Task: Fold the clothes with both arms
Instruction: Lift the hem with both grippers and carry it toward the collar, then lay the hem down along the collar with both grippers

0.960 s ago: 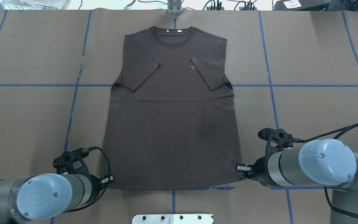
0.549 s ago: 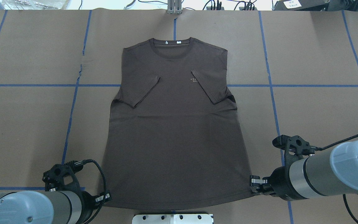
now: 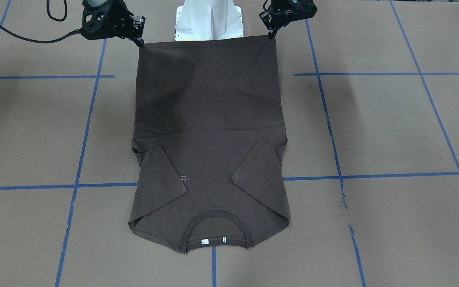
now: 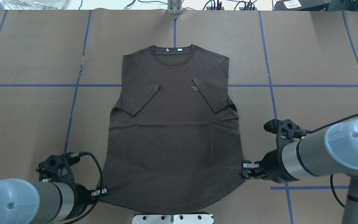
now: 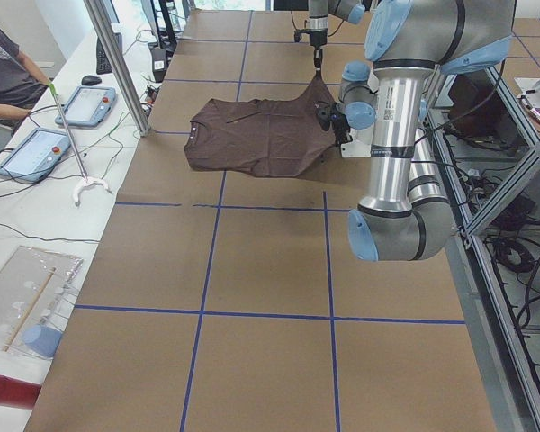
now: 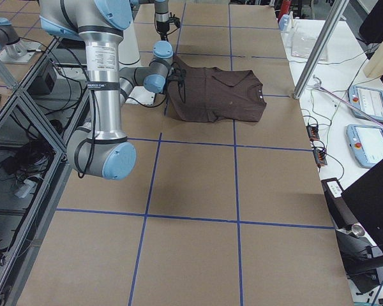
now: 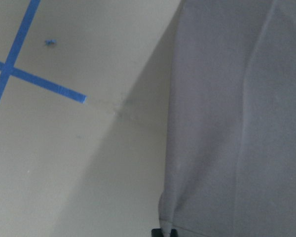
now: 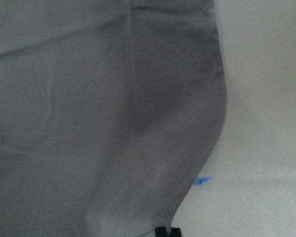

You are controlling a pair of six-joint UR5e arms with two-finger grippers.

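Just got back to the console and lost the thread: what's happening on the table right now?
The robot is folding a dark brown short-sleeved T-shirt on the brown paper-covered table. The left gripper pinches one bottom hem corner, the right gripper the other, holding the hem raised off the table on the robot's side. Both sleeves are already folded in over the chest; the collar end lies flat. The lengthwise fold is not yet made.

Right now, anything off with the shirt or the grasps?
Minor only. The T-shirt is held at both hem corners by the left tool and right tool, with the hem sagging between them. Creases bunch below the sleeve on the right arm's side. The brown paper has a small tear.
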